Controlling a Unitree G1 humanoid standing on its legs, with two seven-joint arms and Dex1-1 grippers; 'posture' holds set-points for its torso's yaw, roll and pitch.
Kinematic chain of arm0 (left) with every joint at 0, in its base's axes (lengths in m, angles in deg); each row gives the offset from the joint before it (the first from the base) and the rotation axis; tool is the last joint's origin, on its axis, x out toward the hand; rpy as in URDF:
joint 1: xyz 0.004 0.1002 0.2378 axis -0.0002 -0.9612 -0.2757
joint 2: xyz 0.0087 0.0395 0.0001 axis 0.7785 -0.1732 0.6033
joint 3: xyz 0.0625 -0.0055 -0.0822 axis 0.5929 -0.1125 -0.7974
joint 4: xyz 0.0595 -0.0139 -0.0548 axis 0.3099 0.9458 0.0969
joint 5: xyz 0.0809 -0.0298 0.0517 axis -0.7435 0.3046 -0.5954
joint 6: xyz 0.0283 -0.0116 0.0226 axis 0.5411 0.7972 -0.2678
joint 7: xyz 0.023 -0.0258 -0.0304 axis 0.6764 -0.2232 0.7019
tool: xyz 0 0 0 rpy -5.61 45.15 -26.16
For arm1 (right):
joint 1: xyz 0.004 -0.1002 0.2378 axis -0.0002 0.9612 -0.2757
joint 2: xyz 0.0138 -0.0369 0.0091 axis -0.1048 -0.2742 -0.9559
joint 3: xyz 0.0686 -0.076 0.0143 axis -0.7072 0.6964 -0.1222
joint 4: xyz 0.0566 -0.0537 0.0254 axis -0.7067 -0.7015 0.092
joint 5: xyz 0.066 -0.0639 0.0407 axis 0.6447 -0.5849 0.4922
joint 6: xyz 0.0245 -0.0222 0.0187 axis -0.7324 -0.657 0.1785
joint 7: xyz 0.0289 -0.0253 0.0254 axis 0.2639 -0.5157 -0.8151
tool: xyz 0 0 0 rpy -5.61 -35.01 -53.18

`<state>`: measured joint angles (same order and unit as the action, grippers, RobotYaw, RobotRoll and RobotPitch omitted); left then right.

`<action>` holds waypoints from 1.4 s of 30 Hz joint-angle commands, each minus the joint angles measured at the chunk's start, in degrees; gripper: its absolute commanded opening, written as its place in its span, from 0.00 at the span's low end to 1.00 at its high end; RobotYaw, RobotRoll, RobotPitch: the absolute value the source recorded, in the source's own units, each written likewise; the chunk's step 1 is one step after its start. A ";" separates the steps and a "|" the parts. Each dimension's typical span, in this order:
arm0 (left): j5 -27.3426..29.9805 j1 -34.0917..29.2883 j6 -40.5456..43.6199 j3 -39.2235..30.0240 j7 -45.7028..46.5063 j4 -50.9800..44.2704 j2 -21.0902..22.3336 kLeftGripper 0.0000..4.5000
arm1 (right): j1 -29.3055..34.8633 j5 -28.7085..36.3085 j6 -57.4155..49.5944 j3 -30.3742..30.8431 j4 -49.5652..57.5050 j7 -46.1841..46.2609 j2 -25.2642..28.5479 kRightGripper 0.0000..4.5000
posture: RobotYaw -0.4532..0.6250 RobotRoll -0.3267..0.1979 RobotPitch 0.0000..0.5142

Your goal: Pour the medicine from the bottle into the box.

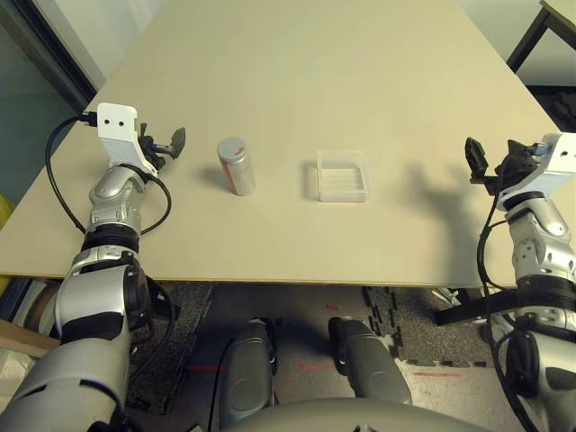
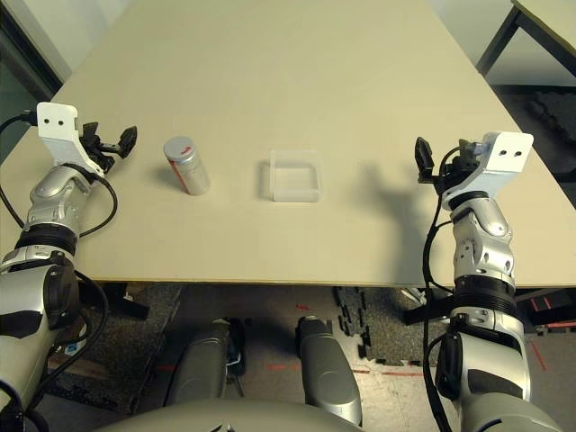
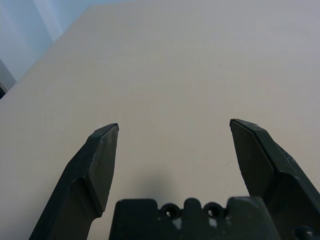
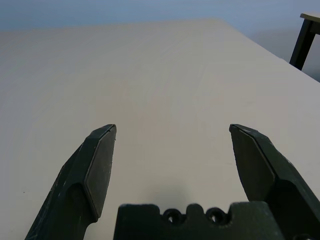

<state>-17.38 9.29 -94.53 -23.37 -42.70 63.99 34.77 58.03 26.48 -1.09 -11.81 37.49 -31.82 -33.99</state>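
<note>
While both your black two-fingered pincers [image 3: 174, 122] [image 4: 173, 126] stand wide and empty, grip the silver cylindrical bottle [image 1: 238, 171] mid-body; it looks stiff, light, perhaps slippery.

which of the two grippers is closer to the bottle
The left gripper, open beside the bottle; the right gripper is beyond the box.

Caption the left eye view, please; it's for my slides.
Upright bottle and clear box stand between the robot's open left and right jaws.
</note>
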 commanded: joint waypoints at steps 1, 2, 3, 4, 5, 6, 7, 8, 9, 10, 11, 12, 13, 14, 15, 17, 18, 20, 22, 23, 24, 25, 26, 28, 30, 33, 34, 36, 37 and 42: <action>-0.32 0.26 -0.24 0.33 -0.23 0.43 -0.25 0.99 | 0.14 -0.05 0.48 -0.60 -0.74 -0.04 0.14 1.00 | 0.26 0.62 0.29; -0.32 0.33 -0.31 0.34 -0.24 0.57 -0.33 0.99 | 0.19 -0.08 0.54 -0.60 -0.66 0.05 0.11 1.00 | 0.26 0.62 0.29; -0.29 0.37 -0.33 0.33 -0.28 0.63 -0.35 0.99 | 0.18 -0.09 0.47 -0.56 -0.42 0.18 0.03 1.00 | 0.26 0.62 0.29; -0.26 0.38 -0.37 0.32 -0.32 0.70 -0.33 0.99 | 0.19 -0.11 0.45 -0.49 -0.23 0.30 -0.09 1.00 | 0.27 0.62 0.29; -0.21 0.29 -0.43 0.30 -0.36 0.69 -0.25 0.99 | 0.19 -0.13 0.46 -0.40 -0.06 0.35 -0.21 1.00 | 0.27 0.62 0.28; -0.16 0.22 -0.43 0.27 -0.39 0.68 -0.16 0.99 | 0.12 -0.15 0.48 -0.33 -0.02 0.40 -0.28 1.00 | 0.27 0.62 0.28; -0.08 0.14 -0.41 0.21 -0.44 0.61 -0.04 0.99 | 0.00 -0.15 0.45 -0.27 -0.02 0.40 -0.31 1.00 | 0.27 0.62 0.28; -0.02 0.09 -0.37 0.16 -0.50 0.55 0.08 0.99 | -0.08 -0.15 0.38 -0.22 0.08 0.42 -0.33 1.00 | 0.27 0.62 0.28; 0.04 0.12 -0.24 0.13 -0.56 0.39 0.17 0.99 | -0.34 -0.07 0.35 -0.13 -0.01 0.01 -0.16 1.00 | 0.27 0.62 0.30; 0.12 0.12 -0.10 0.09 -0.62 0.18 0.21 0.99 | -0.60 0.01 0.41 -0.05 -0.22 -0.53 0.07 1.00 | 0.28 0.62 0.30; 0.22 0.08 0.06 0.06 -0.72 -0.05 0.19 0.99 | -0.86 0.05 0.54 0.00 -0.59 -1.11 0.33 1.00 | 0.28 0.62 0.30; 0.31 -0.06 0.11 0.03 -0.83 -0.36 0.17 0.99 | -1.14 0.19 0.70 -0.05 -1.11 -1.78 0.53 1.00 | 0.28 0.62 0.30; 0.53 -0.35 0.18 -0.09 -1.10 -0.77 0.19 0.99 | -1.33 0.38 0.85 -0.11 -1.49 -2.56 0.62 1.00 | 0.29 0.62 0.30; 0.74 -0.69 0.29 -0.21 -1.41 -1.24 0.27 0.99 | -1.49 0.56 0.86 -0.13 -1.68 -3.34 0.68 1.00 | 0.29 0.62 0.30; 1.02 -1.15 0.41 -0.35 -1.92 -1.85 0.43 0.99 | -1.63 0.93 0.71 -0.10 -1.56 -4.45 0.67 1.00 | 0.30 0.62 0.30; 1.64 -2.01 0.90 -0.65 -2.89 -3.19 0.74 0.99 | -1.82 1.82 -0.07 0.06 -0.94 -6.90 0.72 1.00 | 0.30 0.62 0.30; 2.02 -2.53 1.30 -0.84 -3.42 -4.08 0.89 0.99 | -1.88 2.25 -0.48 0.22 -0.60 -8.28 0.86 1.00 | 0.31 0.62 0.31; 3.12 -3.86 2.66 -1.31 -5.02 -6.47 1.34 0.99 | -2.05 3.42 -1.54 0.59 0.10 -11.86 1.29 1.00 | 0.32 0.62 0.32; 4.29 -5.40 4.25 -1.73 -6.96 -9.08 1.85 0.99 | -1.89 4.64 -2.52 1.12 1.32 -15.58 1.62 1.00 | 0.32 0.62 0.32; 4.87 -6.37 5.20 -1.96 -7.90 -10.80 2.13 0.99 | -1.67 5.40 -3.34 1.40 2.37 -17.38 1.77 1.00 | 0.32 0.62 0.32; 5.51 -7.39 6.38 -2.23 -8.84 -12.63 2.51 0.99 | -1.45 6.28 -4.39 1.77 3.60 -19.46 1.94 1.00 | 0.32 0.62 0.32; 6.19 -8.33 7.61 -2.48 -9.66 -14.41 2.89 0.99 | -1.24 7.03 -5.43 2.30 4.78 -21.60 2.18 1.00 | 0.33 0.62 0.32; 6.87 -9.34 8.84 -2.73 -10.48 -16.34 3.28 0.99 | -0.94 7.63 -6.34 3.00 5.95 -24.01 2.48 1.00 | 0.33 0.62 0.33; 8.09 -11.11 11.14 -3.11 -11.42 -19.91 3.75 0.99 | -0.34 8.65 -8.07 4.09 7.94 -27.93 2.93 1.00 | 0.33 0.62 0.34; 9.76 -13.28 14.44 -3.50 -12.63 -24.20 4.12 0.99 | 0.56 9.70 -10.17 5.96 10.65 -32.50 3.50 1.00 | 0.34 0.62 0.35; 13.09 -17.52 20.83 -4.19 -14.27 -33.01 3.90 0.99 | 2.18 10.95 -12.81 8.99 15.13 -38.66 4.32 1.00 | 0.34 0.62 0.35; 14.10 -18.86 22.45 -4.43 -14.46 -35.78 3.74 0.99 | 2.67 11.25 -13.53 9.81 16.40 -40.18 4.56 1.00 | 0.35 0.62 0.35; 15.93 -21.31 24.73 -4.80 -14.98 -40.56 3.52 0.99 | 3.42 11.61 -14.50 11.10 18.37 -42.53 4.83 1.00 | 0.36 0.62 0.34; 17.08 -22.62 25.91 -4.89 -15.67 -43.09 3.43 0.99 | 3.71 11.63 -14.94 11.90 19.20 -43.69 4.95 1.00 | 0.36 0.62 0.34; 20.91 -27.98 31.59 -5.11 -16.74 -52.07 3.42 0.99 | 4.66 10.49 -15.42 15.37 21.44 -48.05 5.68 1.00 | 0.37 0.62 0.34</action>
<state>2.42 -17.36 -64.78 -28.04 -59.10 14.11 38.12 62.13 37.50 -16.20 2.56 57.66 -78.48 -29.24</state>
